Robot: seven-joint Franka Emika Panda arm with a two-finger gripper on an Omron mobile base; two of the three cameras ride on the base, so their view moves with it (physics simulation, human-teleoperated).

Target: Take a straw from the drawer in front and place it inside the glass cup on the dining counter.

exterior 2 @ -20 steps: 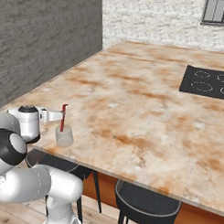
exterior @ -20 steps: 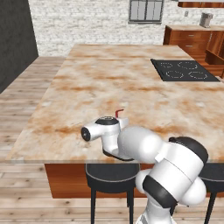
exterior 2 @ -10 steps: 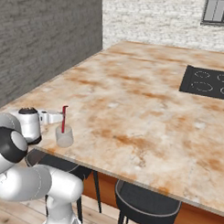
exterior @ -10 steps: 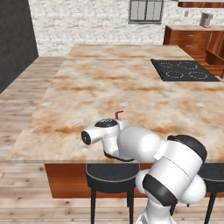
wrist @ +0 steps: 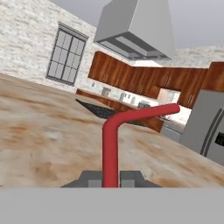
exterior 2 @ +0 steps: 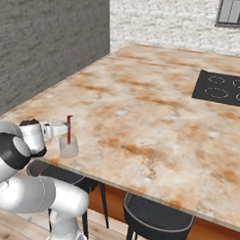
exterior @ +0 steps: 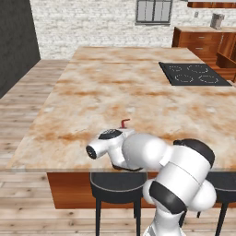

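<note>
In the right base view a small glass cup (exterior 2: 68, 148) stands near the front left edge of the dining counter (exterior 2: 142, 103). The red straw (exterior 2: 69, 129) stands upright with its lower end inside the cup. My gripper (exterior 2: 62, 129) is shut on the straw just above the rim. From the left base view my arm hides the cup, and only the straw's bent top (exterior: 124, 122) shows above the dining counter (exterior: 115, 92). In the hand view the straw (wrist: 110, 148) rises between my fingertips (wrist: 92, 177) and bends right. The drawer is out of view.
A black cooktop (exterior: 193, 73) (exterior 2: 226, 89) is set into the far right of the counter. Dark stools (exterior: 115, 184) (exterior 2: 158, 216) stand under the near edge. A range hood (wrist: 135, 30) and wooden cabinets (wrist: 131, 78) lie beyond.
My hand has sunk a little with the straw, so its lower end sits deeper in the cup. The cup has not moved.
</note>
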